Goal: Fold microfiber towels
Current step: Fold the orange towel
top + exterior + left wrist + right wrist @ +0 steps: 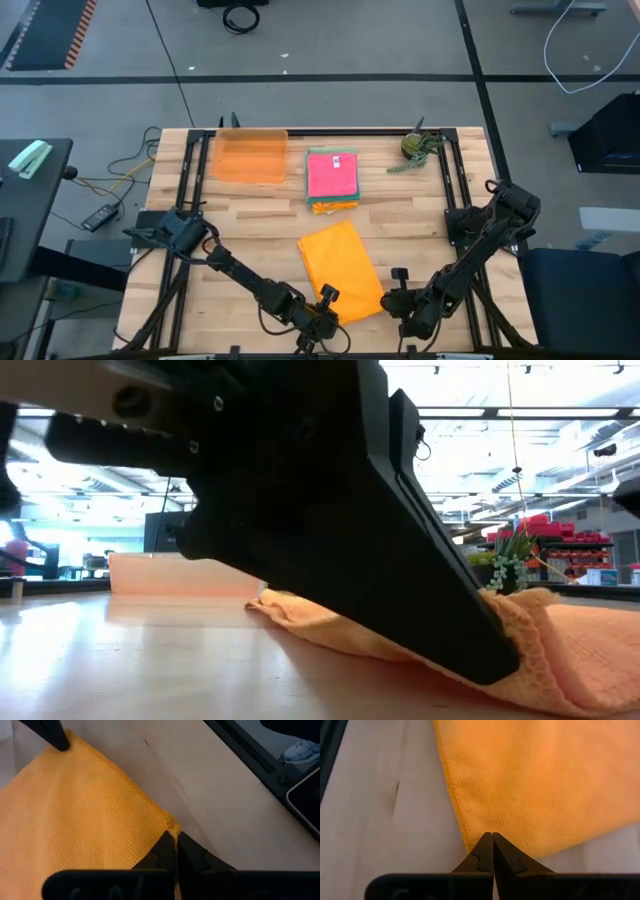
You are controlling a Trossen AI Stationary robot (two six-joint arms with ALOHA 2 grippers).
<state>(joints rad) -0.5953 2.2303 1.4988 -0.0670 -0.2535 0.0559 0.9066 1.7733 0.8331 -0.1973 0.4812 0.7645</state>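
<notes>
now left fingers pinch orange towel

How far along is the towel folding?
Done: a stack of folded towels with pink on top, beside the tray. In hand: the left gripper is shut on a near corner of the orange towel. Left: folding it over.

Industrial lab hall, ceiling strip lights, red shelving
</notes>
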